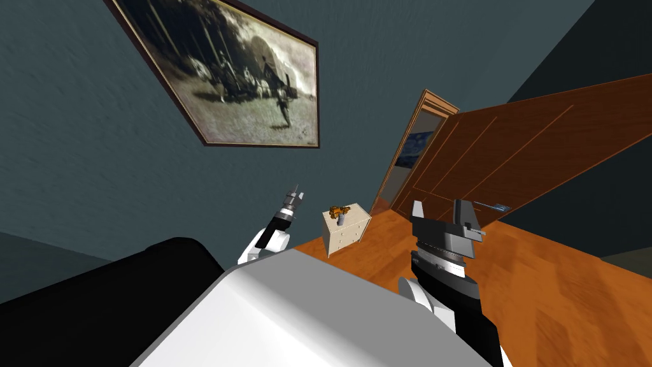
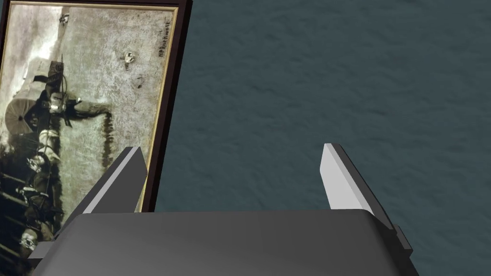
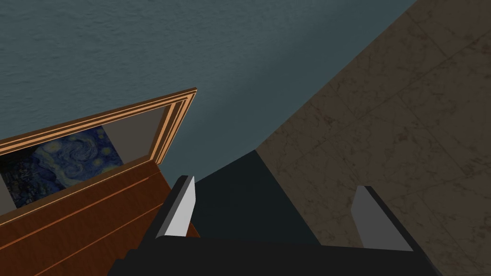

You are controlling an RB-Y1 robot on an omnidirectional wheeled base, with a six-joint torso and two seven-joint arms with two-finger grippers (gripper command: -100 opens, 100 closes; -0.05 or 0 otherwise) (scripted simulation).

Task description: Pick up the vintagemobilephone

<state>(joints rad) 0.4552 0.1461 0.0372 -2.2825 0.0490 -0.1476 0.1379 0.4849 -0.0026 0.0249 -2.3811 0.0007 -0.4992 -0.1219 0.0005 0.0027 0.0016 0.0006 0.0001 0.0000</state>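
Well, left tool [image 1: 295,193] and right tool [image 1: 439,209] both released, empty.
Likely phone [image 1: 341,219]: small grey upright on dresser [image 1: 347,237] at 12 o'clock, well apart; probably light, rigid, slick, so pinch its narrow sides.

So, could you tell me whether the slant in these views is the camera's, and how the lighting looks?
Head view: rolled, wide lens, so the framed picture, door and small dresser lean together. Left wrist view: flat, even light on the wall, no glare. Right wrist view: one wall face lies in shade.
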